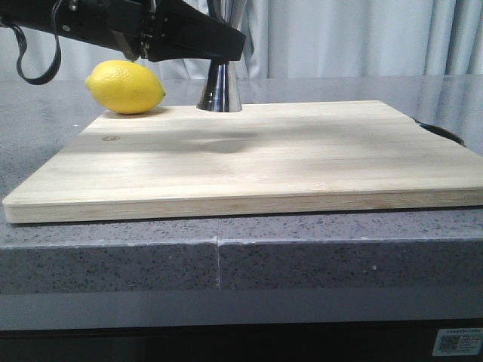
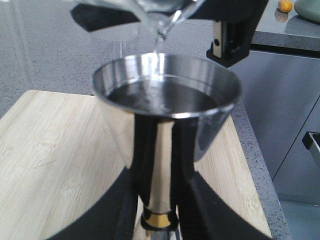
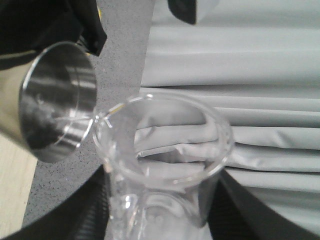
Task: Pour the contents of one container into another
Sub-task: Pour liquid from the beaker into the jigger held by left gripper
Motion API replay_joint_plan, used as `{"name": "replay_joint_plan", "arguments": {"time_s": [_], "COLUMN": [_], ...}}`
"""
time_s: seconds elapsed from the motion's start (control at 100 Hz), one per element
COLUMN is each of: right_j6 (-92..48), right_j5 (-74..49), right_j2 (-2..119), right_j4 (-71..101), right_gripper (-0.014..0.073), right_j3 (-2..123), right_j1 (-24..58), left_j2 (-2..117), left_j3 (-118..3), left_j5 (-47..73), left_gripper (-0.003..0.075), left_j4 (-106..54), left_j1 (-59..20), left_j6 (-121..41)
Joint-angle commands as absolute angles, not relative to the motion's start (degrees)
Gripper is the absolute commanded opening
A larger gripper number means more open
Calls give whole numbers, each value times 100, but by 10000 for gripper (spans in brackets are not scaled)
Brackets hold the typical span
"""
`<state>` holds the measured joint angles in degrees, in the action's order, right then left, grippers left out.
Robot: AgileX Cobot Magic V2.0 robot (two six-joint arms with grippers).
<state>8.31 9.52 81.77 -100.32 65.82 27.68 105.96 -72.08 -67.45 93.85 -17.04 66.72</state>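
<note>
lemon (image 1: 125, 87) far left on board (image 1: 249, 158) | left gripper (image 2: 159, 220) pinching jigger (image 2: 165, 100) waist, far centre of board | right gripper (image 3: 155, 220) clamping tilted beaker (image 3: 162, 150), lip at jigger rim | risk: overfill or stream missing rim if tilt steepens

One steel jigger (image 1: 219, 89) is held in the air above the single wooden cutting board (image 1: 249, 162). One lemon (image 1: 125, 87) lies on the board's far left corner. One clear glass beaker (image 3: 162, 165) is tipped with its lip over the jigger's rim. Two grippers are in view, one per wrist camera.
</note>
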Motion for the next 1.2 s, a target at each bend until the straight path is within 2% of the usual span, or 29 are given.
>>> {"name": "replay_joint_plan", "arguments": {"time_s": [0.0, 1.19], "right_j6": [815, 815], "right_j5": [809, 774], "right_j2": [7998, 7998], "right_j4": [-10100, -10657], "right_gripper": [277, 277], "right_j3": [6806, 6806], "right_j1": [2754, 2754], "left_j2": [10274, 10274], "left_j3": [-7368, -7368], "left_j5": [-7792, -7792], "left_gripper": [113, 113], "left_j4": [9003, 9003], "left_j1": [-1747, -1747], "left_j6": [6690, 6690]}}
